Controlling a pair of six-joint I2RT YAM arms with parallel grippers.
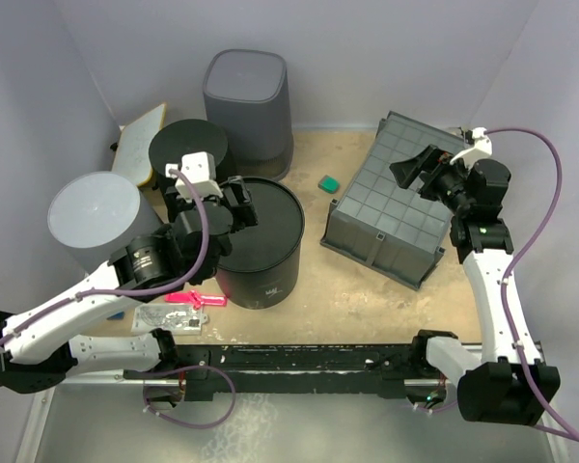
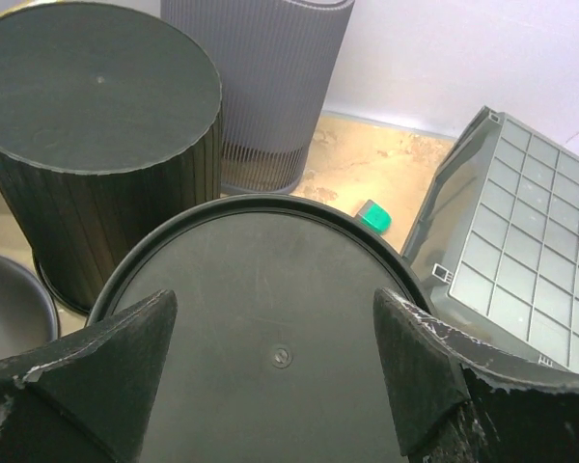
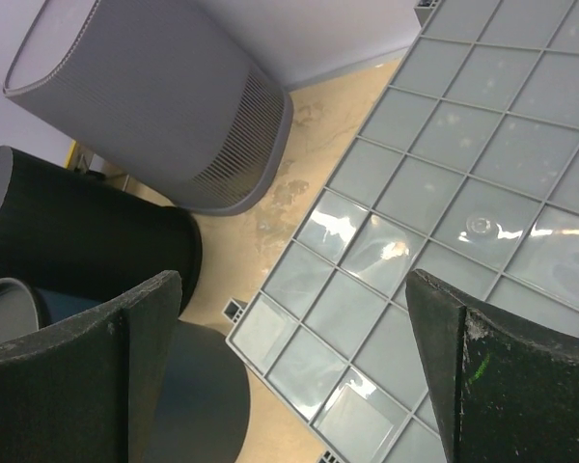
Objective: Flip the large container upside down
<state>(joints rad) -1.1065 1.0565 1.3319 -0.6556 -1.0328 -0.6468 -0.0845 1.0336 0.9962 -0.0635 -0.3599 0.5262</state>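
The large grey rectangular container (image 1: 386, 207) lies at the right with its gridded underside facing up, tilted; it also shows in the left wrist view (image 2: 521, 260) and the right wrist view (image 3: 444, 222). My right gripper (image 1: 420, 166) is open and empty just above its far part, with the grid between the fingers in the right wrist view (image 3: 294, 289). My left gripper (image 1: 234, 204) is open and empty over a black round tub (image 1: 265, 227) that stands bottom up. The tub's flat base fills the left wrist view (image 2: 270, 280) between the jaws (image 2: 275, 309).
A grey ribbed bin (image 1: 248, 106) stands at the back. A black cylinder (image 1: 188, 145) and a grey cylinder (image 1: 95, 217) stand at the left. A small green object (image 1: 328, 181) lies between bin and container. A pink item (image 1: 195, 299) and a clear packet (image 1: 169, 316) lie in front.
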